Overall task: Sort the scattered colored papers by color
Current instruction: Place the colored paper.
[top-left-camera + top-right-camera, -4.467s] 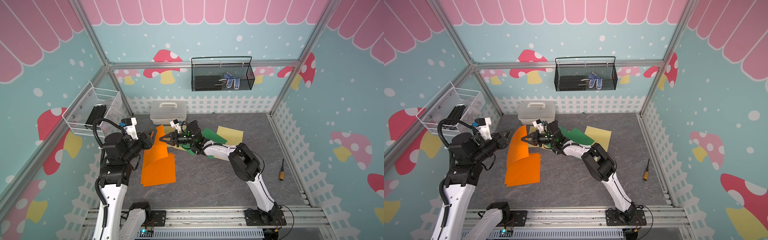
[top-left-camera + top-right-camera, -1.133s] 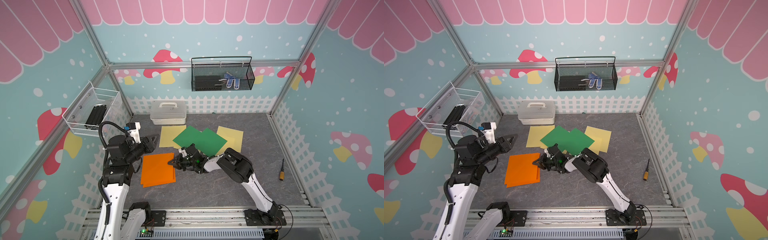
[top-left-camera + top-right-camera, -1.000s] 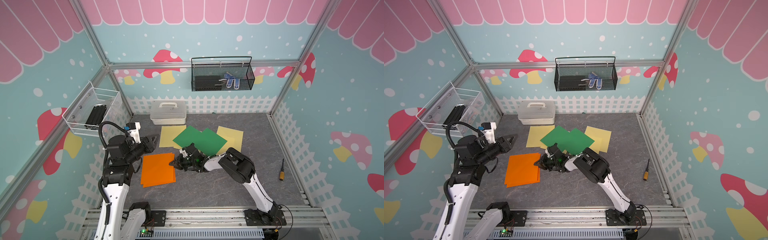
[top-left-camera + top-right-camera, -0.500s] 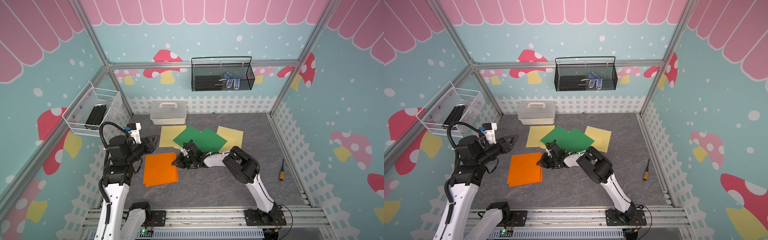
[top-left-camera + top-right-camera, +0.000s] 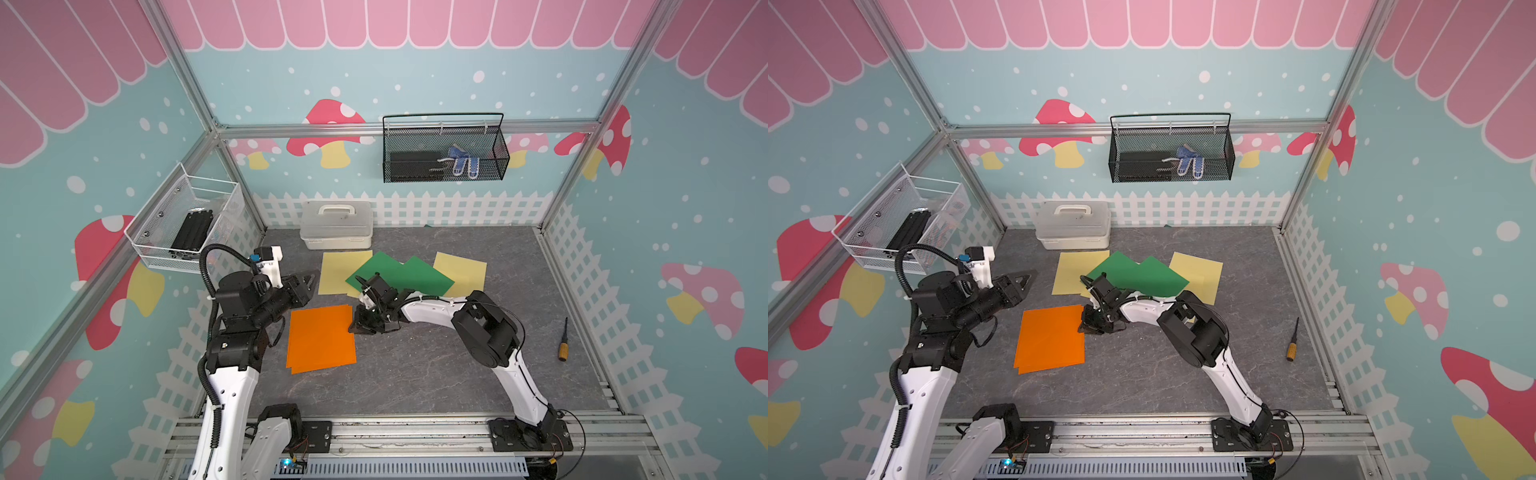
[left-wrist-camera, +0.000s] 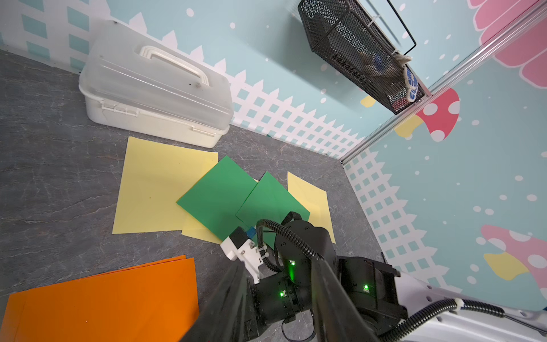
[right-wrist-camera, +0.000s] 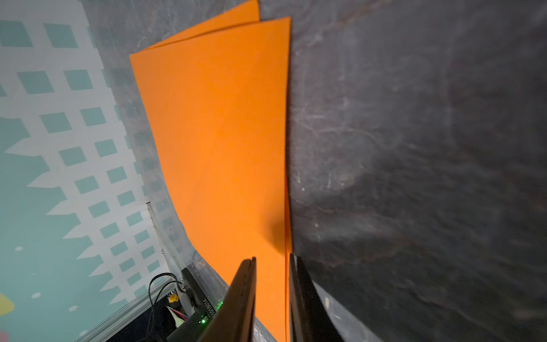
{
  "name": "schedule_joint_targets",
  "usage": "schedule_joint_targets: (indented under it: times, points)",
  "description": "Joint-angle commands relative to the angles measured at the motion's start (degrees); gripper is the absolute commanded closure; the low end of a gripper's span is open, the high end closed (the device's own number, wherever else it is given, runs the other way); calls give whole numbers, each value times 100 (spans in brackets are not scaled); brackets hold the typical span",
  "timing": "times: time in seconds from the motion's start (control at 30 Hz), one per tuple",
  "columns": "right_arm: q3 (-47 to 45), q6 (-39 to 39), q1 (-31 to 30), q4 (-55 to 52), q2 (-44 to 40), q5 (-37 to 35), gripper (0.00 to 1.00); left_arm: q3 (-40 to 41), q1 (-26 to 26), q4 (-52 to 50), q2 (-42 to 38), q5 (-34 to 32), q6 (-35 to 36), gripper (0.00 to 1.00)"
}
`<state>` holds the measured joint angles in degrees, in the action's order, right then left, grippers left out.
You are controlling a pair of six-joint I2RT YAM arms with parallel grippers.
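Orange papers (image 5: 321, 337) lie stacked, slightly fanned, flat on the grey table (image 5: 415, 374); two green papers (image 5: 401, 276) overlap pale yellow papers (image 5: 338, 270) in front of the shut white box (image 5: 336, 224); the black wire basket (image 5: 494, 158) holds a dark block and a blue-and-white item (image 5: 463, 161); the white mesh basket (image 5: 230, 208) holds a black bar (image 5: 192, 228); the right gripper (image 5: 356, 328), fingers slightly parted, straddles the orange stack's edge; the left gripper (image 5: 309, 279) hovers spread, empty.

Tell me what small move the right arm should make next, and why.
Probably draw the right gripper straight back off the orange sheets. Its jaws stand slightly apart with the stack's edge between them, not pinching it, and the stack lies flat on the table, so orange looks done. The green sheets overlap the yellow sheets, so they likely come next.
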<state>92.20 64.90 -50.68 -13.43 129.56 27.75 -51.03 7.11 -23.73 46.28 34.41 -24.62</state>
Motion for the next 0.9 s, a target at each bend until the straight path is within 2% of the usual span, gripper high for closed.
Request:
schedule_joint_targets:
  times: [0.0,0.3,0.53,0.87]
  points:
    - [144,-297,12,-703,-117,-399,78,60,53,43,-59,101,134,60]
    - [278,-560,14,-1161,-47,-640,81,66,53,46,-53,101,140,60]
    - [294,-673,5,-1145,81,-377,81,75,59,50,-49,101,138,59]
    - [575,-516,-72,-909,385,-21,81,80,62,41,-33,83,118,48]
